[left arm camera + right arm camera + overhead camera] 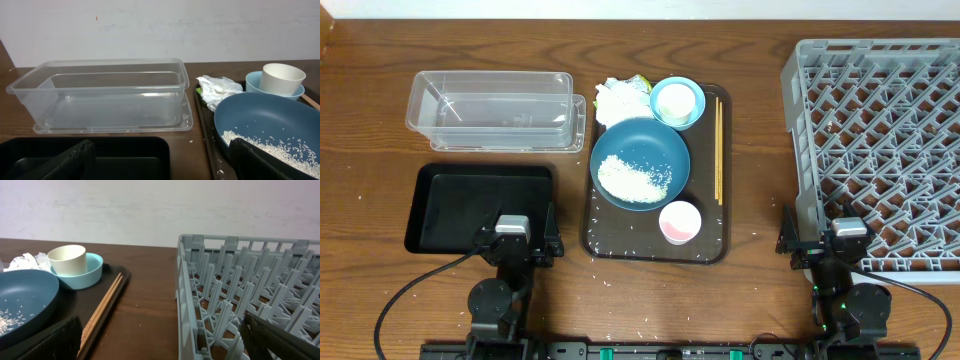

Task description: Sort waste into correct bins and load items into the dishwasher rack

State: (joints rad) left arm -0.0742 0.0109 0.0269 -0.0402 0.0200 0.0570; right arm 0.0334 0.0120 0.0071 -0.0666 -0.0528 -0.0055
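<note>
Overhead, the grey rack is running off the right edge, so I am seeing only part of it. My right gripper is sitting at its near left corner and overlapping the rim. My left gripper is covering the near right corner of the black tray. Both pairs of fingers are standing wide with nothing between them.

The chopsticks are lying along the right side of the brown serving tray, their long axis running away from me, just beside the dark-blue bowl holding the rice. The white cup is sitting upright inside the light-blue bowl at the far end. The paper wad is lying to its left, its yellow-green wrapper barely peeking out. The pink cup is standing mouth-up at the near end. The clear tub is lying lengthwise left to right, beyond the black tray.

Left wrist view: my dark fingers are framing the bottom corners, spread and empty. One is blocking the near side of the dark-blue bowl, which is also being cropped at the right. The tub is lying broadside before me; the wad is sitting partly behind the bowl.

Right wrist view: my fingers are again spread, gripping nothing. The left one is hiding the chopsticks' near end; they are pointing away from me, angling slightly right. The rack is filling the right half, cut off at the edges.
</note>
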